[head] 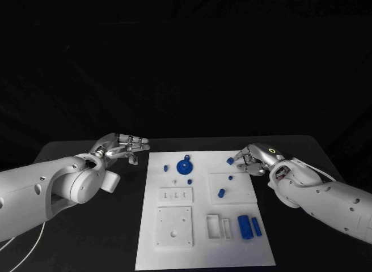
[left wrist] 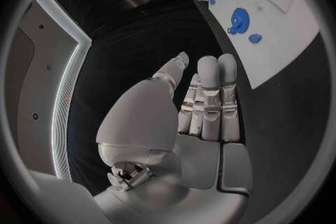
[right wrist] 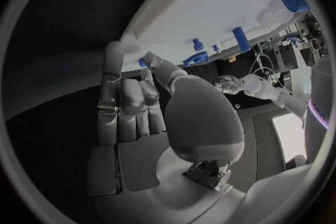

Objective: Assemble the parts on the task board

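The white task board [head: 206, 249] lies in the middle of the black table. A blue gear [head: 185, 166] [left wrist: 239, 17] sits near its far edge, with a small blue peg [head: 165, 168] beside it. Two blue cylinders [head: 250, 226] lie side by side near the front right. My left hand [head: 121, 146] [left wrist: 203, 101] hovers open off the board's far left corner, holding nothing. My right hand [head: 253, 158] [right wrist: 140, 101] is at the far right edge, thumb and fingertips close beside a small blue part [head: 230, 161] [right wrist: 142, 62] lying there. Whether they touch it I cannot tell.
Two more small blue parts [head: 232, 177] [head: 221, 193] lie on the board's right half. White raised blocks with holes and slots [head: 174, 225] [head: 219, 226] occupy its near half. Bare black table [head: 71, 249] flanks both long sides of the board.
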